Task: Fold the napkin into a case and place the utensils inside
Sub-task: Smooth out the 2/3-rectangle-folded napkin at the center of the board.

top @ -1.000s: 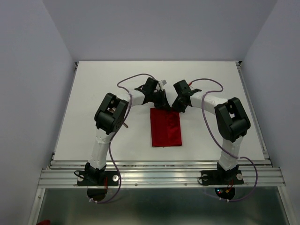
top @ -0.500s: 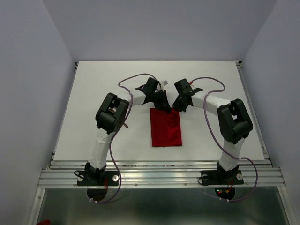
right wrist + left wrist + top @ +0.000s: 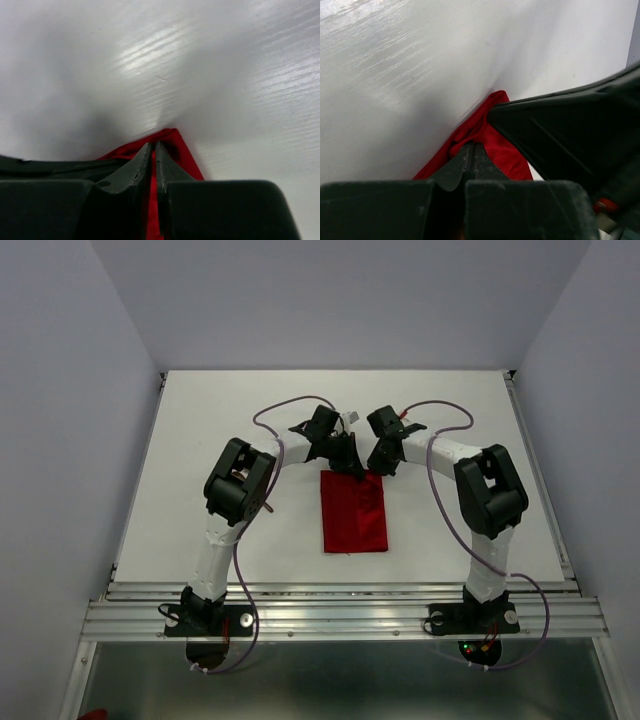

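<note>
The red napkin (image 3: 354,512) lies in the middle of the white table (image 3: 220,430), folded into a long strip. Its long side points straight away from the arm bases. Both arms reach to its far end, likely to lift it and fold it again. The right gripper (image 3: 153,146) pinches the far right corner. The left gripper (image 3: 472,147) is squeezed tight and seems to pinch the far edge near the right gripper

Pinching a corner of the red napkin (image 3: 175,150) with the right gripper (image 3: 153,146), jaws nearly together, on the white surface (image 3: 150,60).
</note>
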`<state>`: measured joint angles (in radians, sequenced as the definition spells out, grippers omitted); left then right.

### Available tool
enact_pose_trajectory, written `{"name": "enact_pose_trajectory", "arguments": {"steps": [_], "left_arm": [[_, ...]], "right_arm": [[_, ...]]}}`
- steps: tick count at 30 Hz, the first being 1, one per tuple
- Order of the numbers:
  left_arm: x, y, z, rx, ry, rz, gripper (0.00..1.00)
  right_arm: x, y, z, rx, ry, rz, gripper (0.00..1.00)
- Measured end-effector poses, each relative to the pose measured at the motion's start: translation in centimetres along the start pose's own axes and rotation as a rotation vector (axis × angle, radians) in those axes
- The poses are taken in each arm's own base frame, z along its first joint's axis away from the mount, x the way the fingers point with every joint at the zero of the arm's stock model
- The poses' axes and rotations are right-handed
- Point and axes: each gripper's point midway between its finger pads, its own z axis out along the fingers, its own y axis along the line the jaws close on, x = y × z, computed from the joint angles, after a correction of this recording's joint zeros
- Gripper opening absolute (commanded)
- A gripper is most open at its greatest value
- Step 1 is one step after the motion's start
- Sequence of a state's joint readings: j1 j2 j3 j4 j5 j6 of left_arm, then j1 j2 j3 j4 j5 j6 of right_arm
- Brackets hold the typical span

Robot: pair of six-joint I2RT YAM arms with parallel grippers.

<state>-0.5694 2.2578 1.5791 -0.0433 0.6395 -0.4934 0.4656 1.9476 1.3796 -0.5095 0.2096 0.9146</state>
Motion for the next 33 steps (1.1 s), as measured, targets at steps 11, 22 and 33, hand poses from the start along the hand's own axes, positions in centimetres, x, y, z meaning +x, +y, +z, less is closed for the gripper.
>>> {"name": "enact_pose_trajectory", "arguments": {"steps": [11, 22, 33], "left_arm": [[0.2, -0.1, 0.0, 0.013, 0.012, 0.027, 0.0], [3.1, -2.0, 0.7, 0.055, 0.102, 0.083, 0.0], [5.7, -3.9, 1.7, 0.073, 0.172, 0.152, 0.0]], "right_arm": [[1.2, -1.4, 0.8, 0.007, 0.0, 0.032, 0.12], [3.6, -5.3, -1.3, 0.024, 0.008, 0.078, 0.12], [5.1, -8.1, -3.3, 0.073, 0.036, 0.068, 0.14]]}}
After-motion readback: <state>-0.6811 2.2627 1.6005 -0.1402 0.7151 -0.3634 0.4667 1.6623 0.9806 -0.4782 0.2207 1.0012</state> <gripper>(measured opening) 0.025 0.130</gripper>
